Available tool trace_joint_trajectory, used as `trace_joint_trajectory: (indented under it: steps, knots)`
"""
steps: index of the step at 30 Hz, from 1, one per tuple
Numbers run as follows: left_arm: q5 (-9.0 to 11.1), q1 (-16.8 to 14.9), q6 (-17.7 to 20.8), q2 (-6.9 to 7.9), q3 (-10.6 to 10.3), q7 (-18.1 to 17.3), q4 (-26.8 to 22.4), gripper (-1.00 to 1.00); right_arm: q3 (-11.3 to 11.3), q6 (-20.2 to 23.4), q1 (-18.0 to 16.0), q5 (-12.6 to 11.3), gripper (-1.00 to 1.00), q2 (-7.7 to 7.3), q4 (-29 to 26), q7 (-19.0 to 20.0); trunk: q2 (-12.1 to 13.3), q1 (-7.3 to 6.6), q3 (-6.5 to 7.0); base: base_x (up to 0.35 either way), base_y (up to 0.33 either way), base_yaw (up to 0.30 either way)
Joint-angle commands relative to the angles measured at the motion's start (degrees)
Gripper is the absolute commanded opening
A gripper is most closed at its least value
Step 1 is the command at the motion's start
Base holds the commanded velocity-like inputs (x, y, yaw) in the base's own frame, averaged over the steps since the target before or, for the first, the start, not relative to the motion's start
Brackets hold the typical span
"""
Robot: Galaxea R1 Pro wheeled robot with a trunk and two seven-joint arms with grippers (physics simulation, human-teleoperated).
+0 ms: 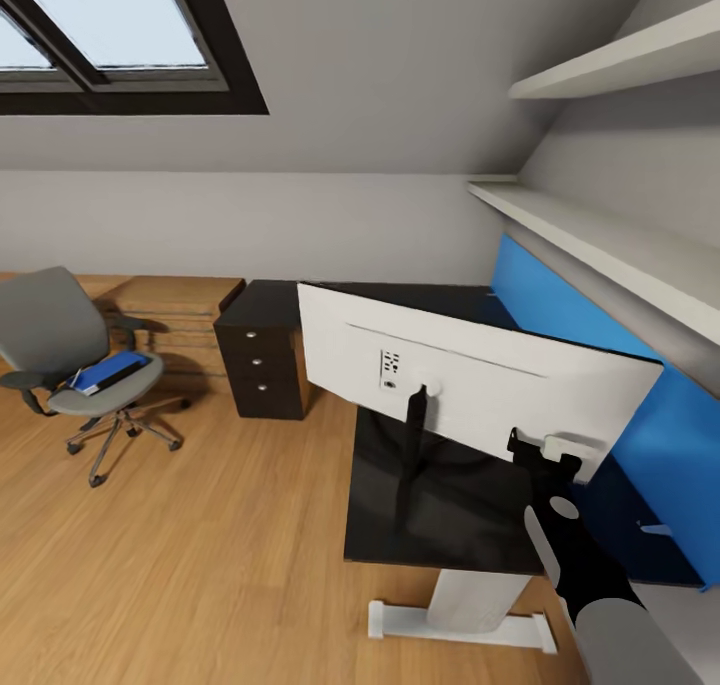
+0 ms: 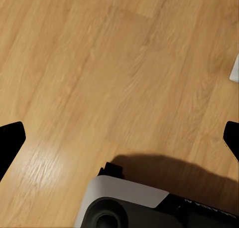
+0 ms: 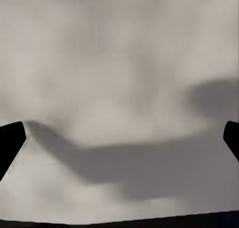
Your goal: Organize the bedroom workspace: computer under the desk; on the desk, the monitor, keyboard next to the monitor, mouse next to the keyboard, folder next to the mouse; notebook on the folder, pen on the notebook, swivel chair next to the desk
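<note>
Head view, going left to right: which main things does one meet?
swivel chair with the blue folder on its seat → wooden low cabinet → black drawer unit → monitor, white back showing → right tool at the monitor's lower right edge.

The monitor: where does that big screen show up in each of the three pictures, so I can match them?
Head view: the monitor stands right of centre on the desk, white back towards the camera.
Right wrist view: the pale surface seen close up is probably its back.
Left wrist view: this looks down at the wooden floor.
Shared landmark: the right tool at the monitor's lower corner; its black fingertips frame the right wrist picture.
</note>
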Motion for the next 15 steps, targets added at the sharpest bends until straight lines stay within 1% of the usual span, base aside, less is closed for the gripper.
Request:
trace_joint_trajectory:
  steps: [1, 5, 13, 15]
  knots:
    - [0.12, -0.05, -0.16, 0.00, -0.19, 0.18, 0.03, 1.00, 0.07, -0.21, -0.05, -0.22, 1.00, -0.01, 0.02, -0.10, -0.11, 0.06, -0.11, 0.251, 0.000, 0.000]
    - [0.17, -0.05, -0.15, 0.02, -0.19, 0.18, 0.03, 1.00, 0.01, -0.20, -0.05, -0.24, 1.00, -0.01, -0.01, -0.10, -0.11, 0.06, -0.11, 0.118, 0.000, 0.000]
    - [0.21, -0.05, -0.15, 0.09, -0.11, 0.18, 0.03, 1.00, 0.06, -0.18, -0.05, -0.17, 1.00, -0.01, 0.01, -0.10, -0.11, 0.06, -0.11, 0.035, 0.000, 0.000]
    - [0.21, -0.05, -0.19, 0.09, -0.14, 0.18, 0.03, 1.00, 0.06, -0.18, -0.05, -0.16, 1.00, -0.01, 0.02, -0.10, -0.11, 0.06, -0.11, 0.176, 0.000, 0.000]
